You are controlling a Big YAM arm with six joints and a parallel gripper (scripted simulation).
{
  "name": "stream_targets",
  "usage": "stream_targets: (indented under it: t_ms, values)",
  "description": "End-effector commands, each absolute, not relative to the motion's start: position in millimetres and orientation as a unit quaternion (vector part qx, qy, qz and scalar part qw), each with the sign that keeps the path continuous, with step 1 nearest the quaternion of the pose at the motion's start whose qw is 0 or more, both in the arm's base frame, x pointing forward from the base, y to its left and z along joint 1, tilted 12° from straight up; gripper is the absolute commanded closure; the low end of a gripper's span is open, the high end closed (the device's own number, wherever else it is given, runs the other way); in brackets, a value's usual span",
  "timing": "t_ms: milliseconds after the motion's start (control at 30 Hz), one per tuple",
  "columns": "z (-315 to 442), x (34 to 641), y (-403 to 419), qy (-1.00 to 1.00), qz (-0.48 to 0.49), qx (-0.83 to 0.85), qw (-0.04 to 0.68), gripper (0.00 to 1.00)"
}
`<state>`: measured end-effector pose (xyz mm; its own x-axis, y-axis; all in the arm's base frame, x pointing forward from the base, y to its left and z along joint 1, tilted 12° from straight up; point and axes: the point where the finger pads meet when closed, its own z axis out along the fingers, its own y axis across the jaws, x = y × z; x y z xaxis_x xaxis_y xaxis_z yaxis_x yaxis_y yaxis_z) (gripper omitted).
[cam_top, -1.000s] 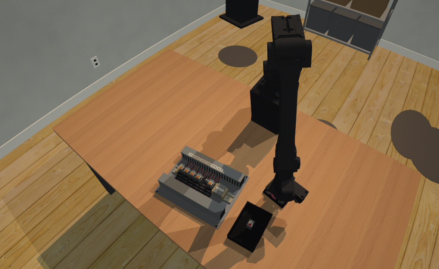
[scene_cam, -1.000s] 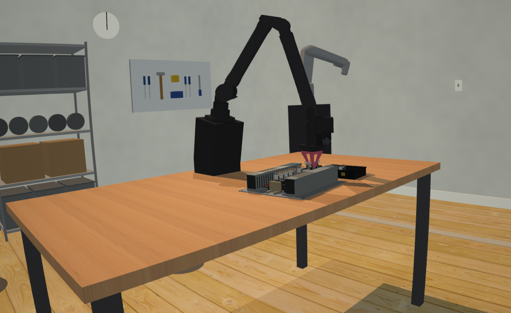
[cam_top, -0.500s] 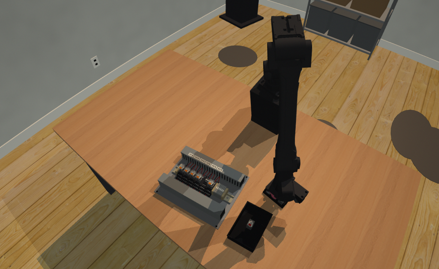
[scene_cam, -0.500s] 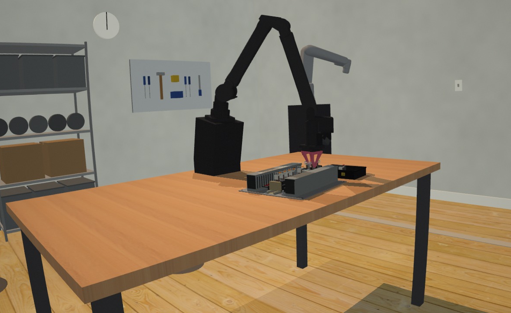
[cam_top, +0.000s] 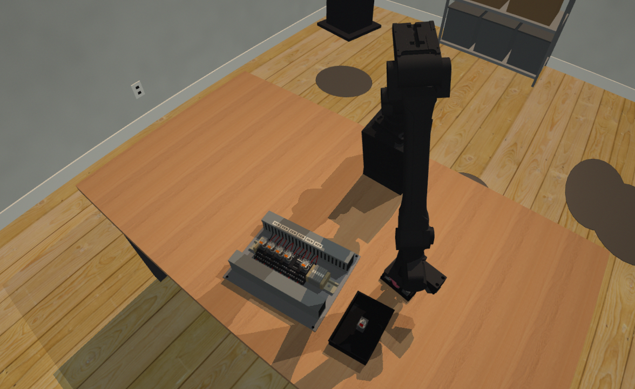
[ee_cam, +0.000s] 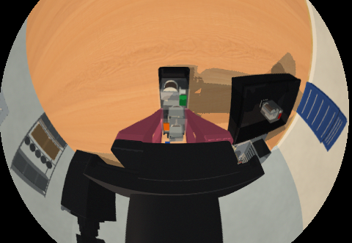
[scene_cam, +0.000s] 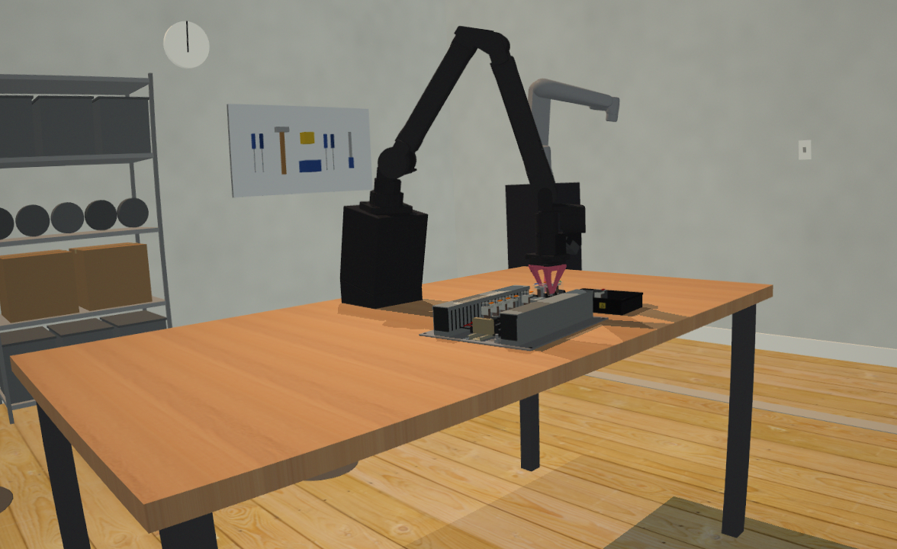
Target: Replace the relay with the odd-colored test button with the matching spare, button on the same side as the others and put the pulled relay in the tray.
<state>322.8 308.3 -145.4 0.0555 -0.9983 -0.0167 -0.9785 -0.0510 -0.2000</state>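
Blue-buttoned relay [ee_cam: 167, 142] in the wrist view, mostly hidden behind the pincer's black housing [ee_cam: 176, 158].

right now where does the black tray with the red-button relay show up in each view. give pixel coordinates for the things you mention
Top: black tray [cam_top: 343, 351] [scene_cam: 632, 312] [ee_cam: 236, 105] at lower middle, right of the relay rack [cam_top: 274, 316] [scene_cam: 554, 327] [ee_cam: 253, 153].
Exterior: right of center, just beyond the rack's far end.
Wrist: right of center, beside the gripper [cam_top: 397, 285] [scene_cam: 548, 290] [ee_cam: 174, 111].
Shared landmark: the relay rack, near the tray in every view, though only a small part shows in the wrist view.
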Motion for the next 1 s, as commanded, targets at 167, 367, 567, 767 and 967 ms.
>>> stream_targets:
  t_ms: [167,367,567,767,967]
  values:
    - [-140.8,328.2,314.3,0.681,-0.061,-0.725,0.089,1.0]
    - [-140.6,328.2,314.3,0.681,-0.061,-0.725,0.089,1.0]
    - [-139.1,328.2,314.5,0.681,-0.061,-0.725,0.09,1.0]
    - [-136.4,328.2,314.9,0.681,-0.061,-0.724,0.091,1.0]
    - [-131.6,327.1,314.7,0.681,-0.061,-0.724,0.091,1.0]
